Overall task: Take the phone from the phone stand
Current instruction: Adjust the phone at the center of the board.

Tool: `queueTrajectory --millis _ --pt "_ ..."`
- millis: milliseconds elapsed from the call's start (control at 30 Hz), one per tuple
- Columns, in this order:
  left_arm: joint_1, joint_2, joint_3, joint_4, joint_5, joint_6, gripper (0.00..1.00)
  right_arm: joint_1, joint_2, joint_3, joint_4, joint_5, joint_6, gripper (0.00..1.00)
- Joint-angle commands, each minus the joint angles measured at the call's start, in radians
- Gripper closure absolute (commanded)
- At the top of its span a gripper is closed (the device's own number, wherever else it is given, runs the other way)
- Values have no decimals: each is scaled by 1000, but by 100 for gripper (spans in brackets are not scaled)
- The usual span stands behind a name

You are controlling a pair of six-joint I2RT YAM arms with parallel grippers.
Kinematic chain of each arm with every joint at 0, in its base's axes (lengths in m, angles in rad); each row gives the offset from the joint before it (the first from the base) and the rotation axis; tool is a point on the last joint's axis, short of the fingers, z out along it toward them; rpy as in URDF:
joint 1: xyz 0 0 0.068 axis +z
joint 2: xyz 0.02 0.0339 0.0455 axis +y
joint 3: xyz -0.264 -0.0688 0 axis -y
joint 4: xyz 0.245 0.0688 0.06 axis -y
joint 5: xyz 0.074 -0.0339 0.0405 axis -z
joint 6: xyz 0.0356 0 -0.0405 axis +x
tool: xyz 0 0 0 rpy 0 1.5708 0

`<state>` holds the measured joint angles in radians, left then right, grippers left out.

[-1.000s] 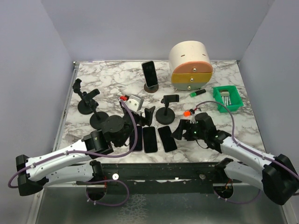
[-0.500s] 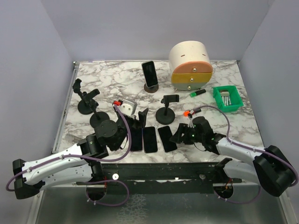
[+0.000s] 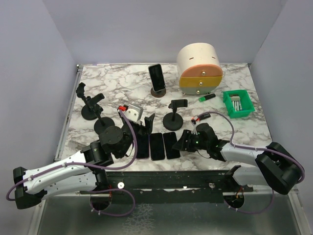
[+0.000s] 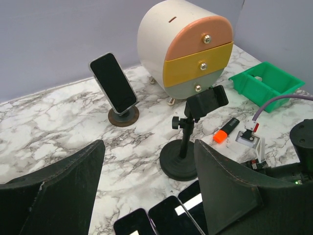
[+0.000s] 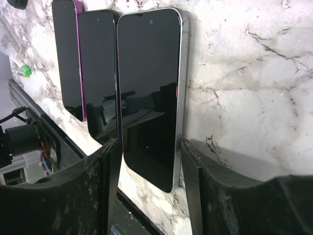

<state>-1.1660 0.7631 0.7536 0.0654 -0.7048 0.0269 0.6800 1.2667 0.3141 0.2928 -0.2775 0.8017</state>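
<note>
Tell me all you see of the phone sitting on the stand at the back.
The phone is a slim slab with a dark, blank screen and a pale edge. It stands in portrait, leaning back, its lower end in a small round stand on the marble table, left of the drawer unit. Only the stand touches it.

We see a counter point(image 3: 112, 78) with a white-and-grey marble pattern, smooth and faintly shiny. The flat phones point(image 5: 149, 88) have glossy black glass faces and bright metallic-looking edges. Their faces mirror the right fingers point(image 5: 83, 196), which look like matt black plastic with a grainy surface. The black stand point(image 4: 177, 165) is matt too. The drawer unit point(image 4: 195, 44) looks like smooth satin plastic with shiny metal knobs. The green bin point(image 4: 266, 81) looks like plain plastic.
</note>
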Motion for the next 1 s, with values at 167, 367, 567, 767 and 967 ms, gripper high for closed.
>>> queueTrajectory --millis 167,367,567,767,967 --pt "2 -11 -13 4 -21 2 26 32 44 21 5 6 46 47" --pt "3 -8 -14 6 -23 2 26 68 72 50 2 4 49 48" --pt "3 -7 -16 6 -23 1 26 74 41 74 -64 48 35 48" --pt "3 -4 -17 5 -23 3 26 73 -198 154 -259 207 -66 38" --pt "3 2 -16 5 -21 -1 26 73 -410 292 -455 463 -195 32"
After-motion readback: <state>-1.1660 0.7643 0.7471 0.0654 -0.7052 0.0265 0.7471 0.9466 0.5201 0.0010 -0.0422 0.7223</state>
